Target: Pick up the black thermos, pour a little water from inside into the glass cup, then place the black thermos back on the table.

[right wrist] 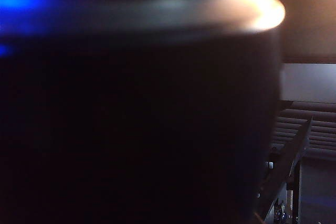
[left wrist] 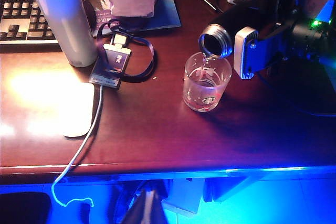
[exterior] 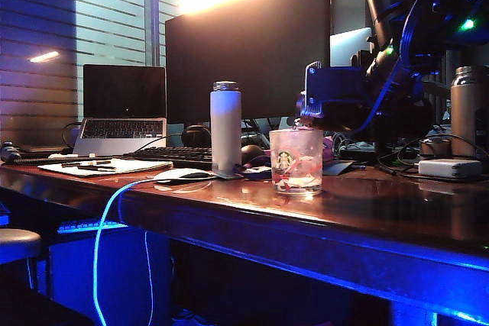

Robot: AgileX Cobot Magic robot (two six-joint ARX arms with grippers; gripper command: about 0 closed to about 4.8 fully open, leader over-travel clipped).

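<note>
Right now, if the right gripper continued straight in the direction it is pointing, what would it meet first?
The right gripper, shut on the tilted black thermos, points across the table over the glass cup. It would probably first meet the lanyard card holder, then the white bottle; depth is uncertain.

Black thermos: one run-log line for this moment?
phase: pouring | right gripper: shut on black thermos, tipped over glass cup | water streaming in | left gripper: unseen

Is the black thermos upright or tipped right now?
Tipped: held by the right gripper, the black thermos lies nearly level, open mouth over the glass cup.
</note>
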